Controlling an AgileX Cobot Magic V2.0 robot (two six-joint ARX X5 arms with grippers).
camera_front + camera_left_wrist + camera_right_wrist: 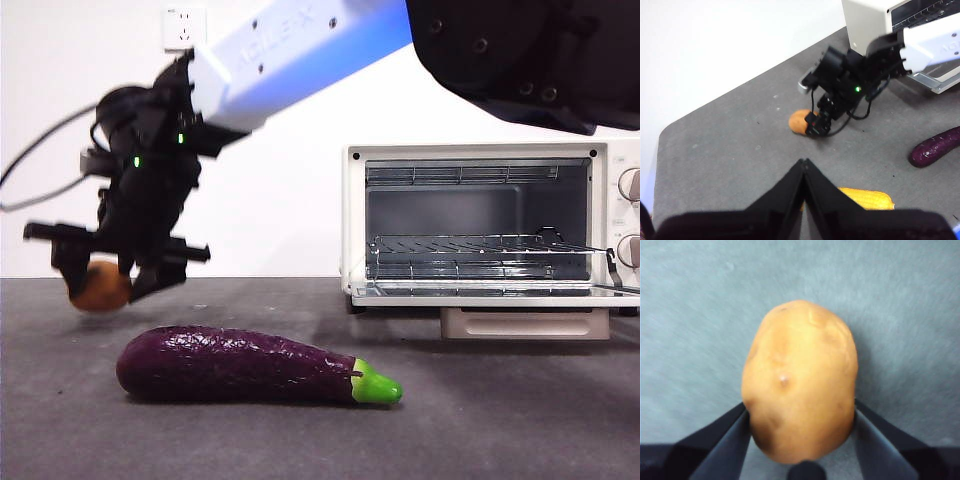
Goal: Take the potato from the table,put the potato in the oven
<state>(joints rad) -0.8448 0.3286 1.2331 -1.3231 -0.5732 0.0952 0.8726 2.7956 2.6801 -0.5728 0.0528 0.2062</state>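
Front view: right gripper (112,272) hangs from a white-blue arm at far left, low over the table (500,420), jaws either side of the potato (98,287), which sits at table level; whether it's lifted can't be told here. Just in front, nearer the camera, lies an eggplant (250,366), green stem end pointing right, apart from the potato. Oven (490,225) stands at right w/ door dropped open, wire rack visible inside, and the eggplant lies between potato and oven mouth on the near side. Big dark arm part fills the top right corner. Left wrist view: left gripper (804,167) has jaws pressed together, clenched on nothing, well apart from the potato (799,121); a yellow corn cob (865,198) lies just past its tips, eggplant end (935,146) off to one side. Right wrist view: potato (800,380) fills the frame, both jaws touching its sides, grasping it, grey table beneath.
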